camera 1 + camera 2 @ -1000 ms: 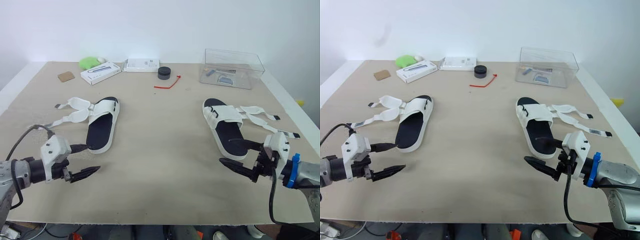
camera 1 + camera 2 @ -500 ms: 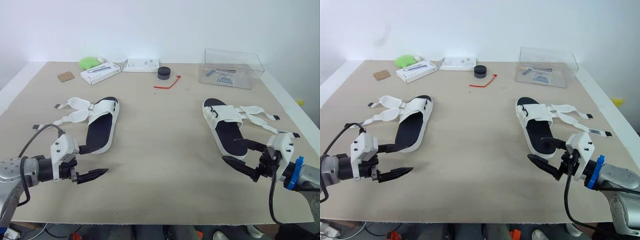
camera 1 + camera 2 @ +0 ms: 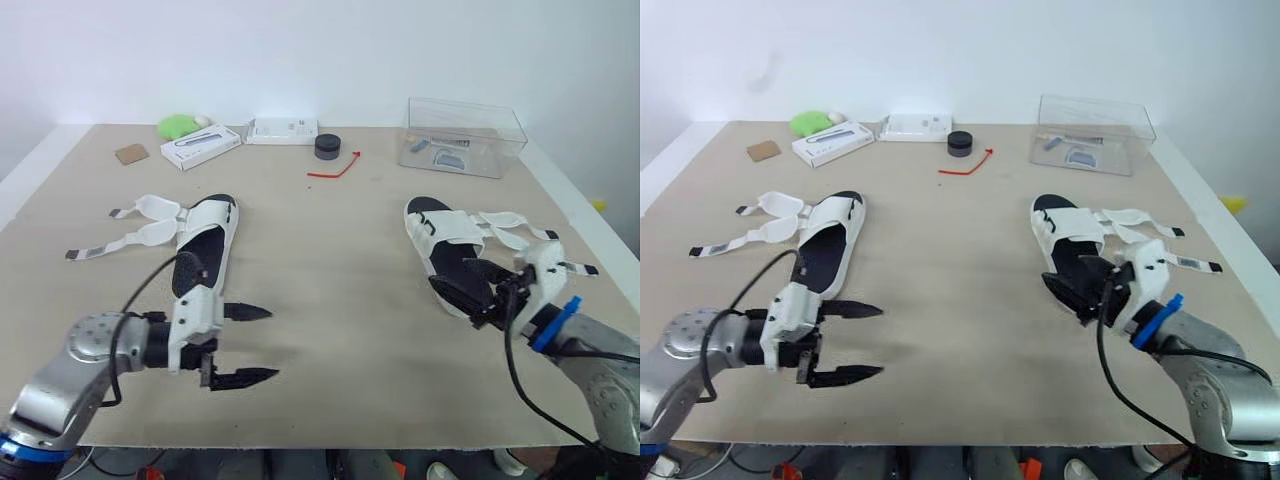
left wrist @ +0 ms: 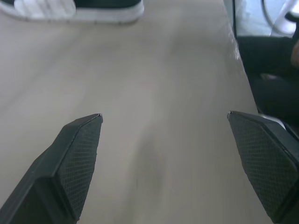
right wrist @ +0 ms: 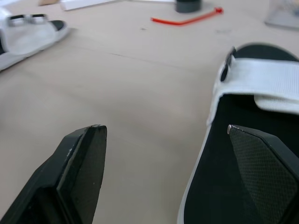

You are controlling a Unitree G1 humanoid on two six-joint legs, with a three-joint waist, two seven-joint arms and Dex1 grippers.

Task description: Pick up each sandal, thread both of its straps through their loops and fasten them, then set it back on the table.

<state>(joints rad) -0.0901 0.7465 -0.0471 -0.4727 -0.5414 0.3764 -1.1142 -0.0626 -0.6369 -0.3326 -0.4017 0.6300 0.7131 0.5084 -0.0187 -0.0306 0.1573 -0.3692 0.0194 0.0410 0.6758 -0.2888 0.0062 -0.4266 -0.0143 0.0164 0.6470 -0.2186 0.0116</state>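
White sandals lie flat on the tan table (image 3: 330, 230), straps splayed outward. We see the right gripper (image 3: 448, 274), fingers wide apart, over the heel end of the right sandal (image 3: 440, 232). The left gripper (image 3: 272, 343), also spread, hovers over bare tabletop near the left sandal's (image 3: 205, 250) heel.

Your left gripper (image 3: 273, 343), lower left of frame: fingers spread wide over bare table (image 3: 330, 250), beside left sandal (image 3: 205, 250). Your right gripper (image 3: 450, 273), lower right: fingers apart at right sandal (image 3: 450, 228) heel.
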